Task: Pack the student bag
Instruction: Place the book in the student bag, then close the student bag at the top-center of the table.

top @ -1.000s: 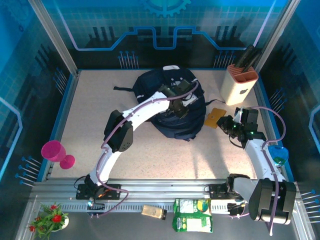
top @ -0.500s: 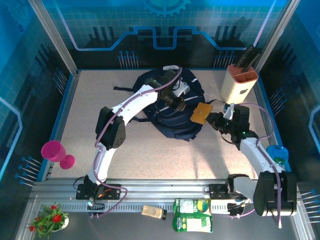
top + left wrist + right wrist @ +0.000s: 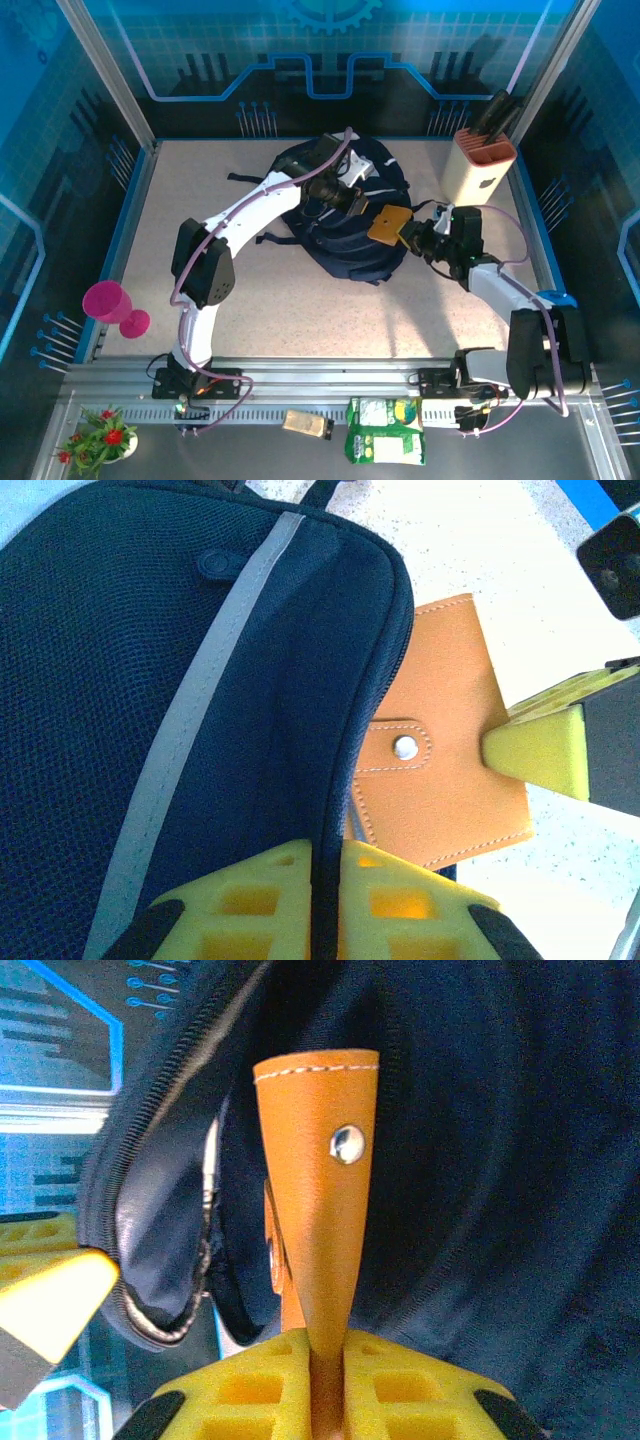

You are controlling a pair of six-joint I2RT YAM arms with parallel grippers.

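A pink goblet (image 3: 115, 305) stands at the left edge of the bench (image 3: 300, 320) in the overhead view. Toward the middle of the far edge lies the student bag (image 3: 340, 225), dark navy with pale stripes. The left arm reaches over it, with the left claw (image 3: 347, 198) down on the bag's right side. The left wrist camera adds what the overhead cannot resolve: the two yellow fingers (image 3: 270, 900) are pressed together with the bag's zippered rim pinched between them. Just right of that rim is an orange wallet (image 3: 388, 224) with a snap tab, its left edge hidden behind the rim. The same wrist view shows a yellow fingertip of the other arm touching the wallet's right edge. The right claw (image 3: 416, 236) is closed on the wallet. Its own wrist camera shows the leather clamped edge-on between the fingers, in front of the bag's gaping zippered mouth and dark lining. A knife block (image 3: 478, 165) stands at the far right corner.
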